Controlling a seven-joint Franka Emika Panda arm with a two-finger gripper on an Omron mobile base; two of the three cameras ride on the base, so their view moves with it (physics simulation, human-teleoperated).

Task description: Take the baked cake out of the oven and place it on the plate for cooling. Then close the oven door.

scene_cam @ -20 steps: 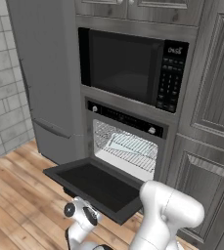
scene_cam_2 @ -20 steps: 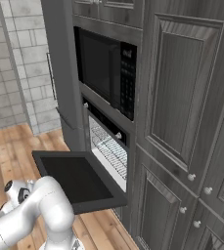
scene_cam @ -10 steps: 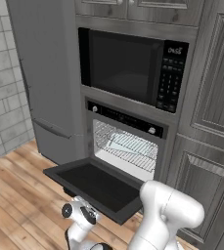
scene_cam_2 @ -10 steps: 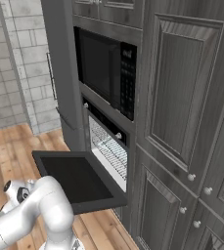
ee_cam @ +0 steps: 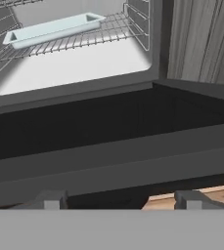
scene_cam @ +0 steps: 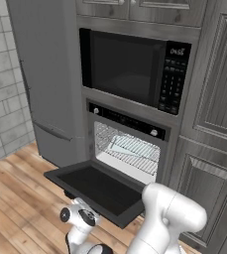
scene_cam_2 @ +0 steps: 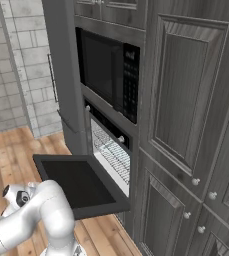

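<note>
Now, by size:
Oven (scene_cam: 127, 144): built into grey cabinetry below the microwave (scene_cam: 135, 69), cavity lit.
Oven door (scene_cam: 97, 191): dropped flat, fully open.
Tray (ee_cam: 52, 29): pale, resting on the wire rack (ee_cam: 91, 36) inside.
Pincer (ee_cam: 116, 200): low before the door's edge, fingertips spread apart, holding nothing.

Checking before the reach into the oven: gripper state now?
Gripper: open, jaws wide apart, nothing between them; it sits low in front of the dropped oven door.
</note>
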